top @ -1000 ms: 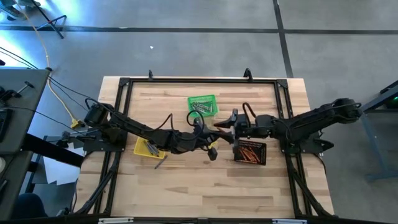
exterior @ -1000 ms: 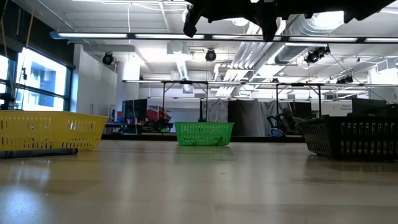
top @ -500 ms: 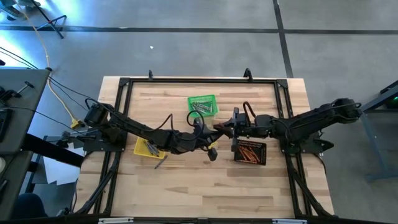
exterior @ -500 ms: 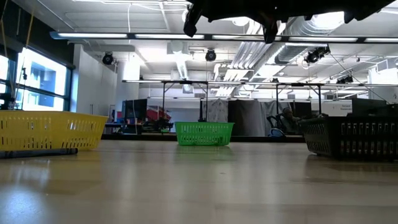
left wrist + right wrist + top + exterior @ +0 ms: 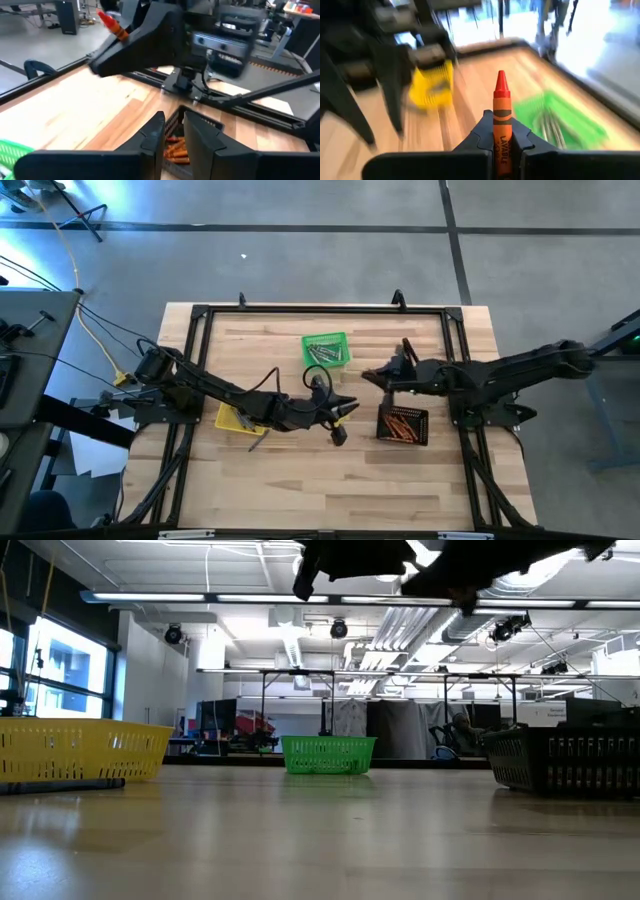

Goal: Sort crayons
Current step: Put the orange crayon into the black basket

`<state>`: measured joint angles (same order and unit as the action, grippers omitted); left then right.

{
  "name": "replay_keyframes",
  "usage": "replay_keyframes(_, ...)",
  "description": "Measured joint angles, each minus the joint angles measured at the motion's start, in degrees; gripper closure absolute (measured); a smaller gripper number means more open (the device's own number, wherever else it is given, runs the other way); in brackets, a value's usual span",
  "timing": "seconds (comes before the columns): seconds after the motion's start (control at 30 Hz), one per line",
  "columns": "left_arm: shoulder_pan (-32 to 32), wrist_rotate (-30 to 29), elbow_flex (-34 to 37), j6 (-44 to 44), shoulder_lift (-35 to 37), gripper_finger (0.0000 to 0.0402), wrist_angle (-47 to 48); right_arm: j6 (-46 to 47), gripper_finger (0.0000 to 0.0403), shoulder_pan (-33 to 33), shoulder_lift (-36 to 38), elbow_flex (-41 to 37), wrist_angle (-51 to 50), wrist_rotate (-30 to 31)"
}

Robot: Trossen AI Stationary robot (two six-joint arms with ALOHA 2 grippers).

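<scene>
In the high view you see the wooden worktop [image 5: 300,470] with three mesh baskets on it. The green basket [image 5: 326,349] at the far centre holds grey crayons [image 5: 322,353]; you cannot count them. The black basket [image 5: 403,425] on the right holds orange-red crayons [image 5: 401,424], also too tangled to count. The yellow basket [image 5: 237,418] on the left is partly covered by the left arm. One dark stick [image 5: 258,442] lies on the worktop just near of the yellow basket. The left hand [image 5: 345,409] hangs at the centre, the right hand [image 5: 372,374] just far and right of it, between the green and black baskets.

In the low view both hands are cut off by the upper edge; only dark outlines show above the three baskets.

In the left wrist view the left hand's fingers [image 5: 152,137] stand slightly parted with nothing between them. Beyond them you see the black basket and the right hand gripping an orange-red crayon [image 5: 111,23].

In the right wrist view the right hand [image 5: 502,135] is clenched on that one orange-red crayon [image 5: 501,117], which stands upright with its tip pointing away. The yellow and green baskets behind are blurred.
</scene>
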<state>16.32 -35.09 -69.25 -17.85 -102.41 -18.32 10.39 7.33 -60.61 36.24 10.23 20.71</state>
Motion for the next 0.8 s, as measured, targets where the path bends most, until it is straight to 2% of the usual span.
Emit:
replay_keyframes(0.2, 1.3, 0.0, 0.0, 0.0, 0.2, 0.0335, 0.9, 14.4, 0.0401, 2.2, 9.5, 4.0, -32.6, -1.1)
replay_keyframes(0.3, 1.5, 0.0, 0.0, 0.0, 0.2, 0.0336, 0.9, 24.4, 0.0402, 5.2, 11.5, 4.1, -43.6, -4.3)
replay_keyframes(0.4, 1.4, 0.0, 0.0, 0.0, 0.2, 0.0336, 1.0, 33.0, 0.0402, 9.5, 11.3, 4.1, -51.9, -4.7)
replay_keyframes(0.57, 1.4, 0.0, 0.0, 0.0, 0.2, 0.0337, 1.1, 42.4, 0.0402, 16.3, 7.6, 4.1, -58.4, -2.8)
replay_keyframes(0.8, 1.4, 0.0, 0.0, 0.0, 0.2, 0.0337, 1.5, 45.3, 0.0402, 20.2, -1.4, 4.1, -59.3, -1.8)
